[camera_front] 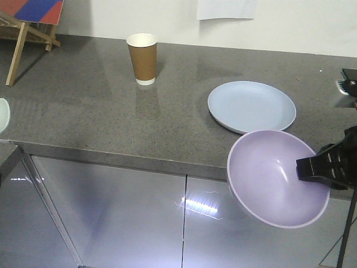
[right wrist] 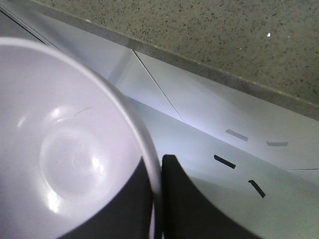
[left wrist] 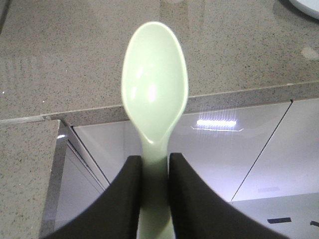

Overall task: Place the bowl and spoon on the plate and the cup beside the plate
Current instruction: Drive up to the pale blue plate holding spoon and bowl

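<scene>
The pale blue plate lies empty on the right of the grey counter. In the air in front of the counter's edge, just before the plate, the lavender bowl hangs tilted. My right gripper is shut on its rim, one finger inside and one outside. The bowl is empty. My left gripper is shut on the handle of the mint-green spoon, held over the counter's front edge at the far left. The brown paper cup stands upright at the back of the counter.
A wooden folding frame with a red and blue panel stands at the back left corner. Glossy cabinet doors run below the counter. A sheet of paper hangs on the wall behind.
</scene>
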Tool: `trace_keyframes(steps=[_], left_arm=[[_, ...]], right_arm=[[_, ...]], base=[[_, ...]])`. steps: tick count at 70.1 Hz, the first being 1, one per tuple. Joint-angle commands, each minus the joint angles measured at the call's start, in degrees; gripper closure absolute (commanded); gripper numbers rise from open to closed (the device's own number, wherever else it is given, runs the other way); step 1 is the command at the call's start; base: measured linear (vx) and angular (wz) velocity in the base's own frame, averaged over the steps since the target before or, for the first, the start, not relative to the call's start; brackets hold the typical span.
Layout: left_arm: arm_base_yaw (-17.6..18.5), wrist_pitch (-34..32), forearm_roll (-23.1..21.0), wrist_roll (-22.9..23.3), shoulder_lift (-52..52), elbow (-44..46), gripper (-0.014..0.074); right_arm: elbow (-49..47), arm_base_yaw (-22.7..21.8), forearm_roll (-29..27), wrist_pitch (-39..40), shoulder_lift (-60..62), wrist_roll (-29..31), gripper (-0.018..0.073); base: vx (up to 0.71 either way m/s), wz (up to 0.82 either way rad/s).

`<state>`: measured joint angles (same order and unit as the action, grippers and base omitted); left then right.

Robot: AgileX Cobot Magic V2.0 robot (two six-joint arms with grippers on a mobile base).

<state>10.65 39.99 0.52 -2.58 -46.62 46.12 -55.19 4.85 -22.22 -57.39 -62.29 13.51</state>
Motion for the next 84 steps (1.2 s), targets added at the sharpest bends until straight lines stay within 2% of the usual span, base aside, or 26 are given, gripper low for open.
trace_keyframes(steps=[1, 84], left_arm=[[-0.26, -3.68, -0.52, 0.09, 0.32, 1.46, 0.0471], [-0.26, -3.68, -0.52, 0.09, 0.32, 1.46, 0.0471]], right_arm=[[-1.58, -0.01, -1.32, 2.08, 1.09, 0.16, 0.0563], [-1.58, -0.01, -1.32, 2.08, 1.09, 0.16, 0.0563]], base=[[0.06, -0.04], [0.05, -0.07]])
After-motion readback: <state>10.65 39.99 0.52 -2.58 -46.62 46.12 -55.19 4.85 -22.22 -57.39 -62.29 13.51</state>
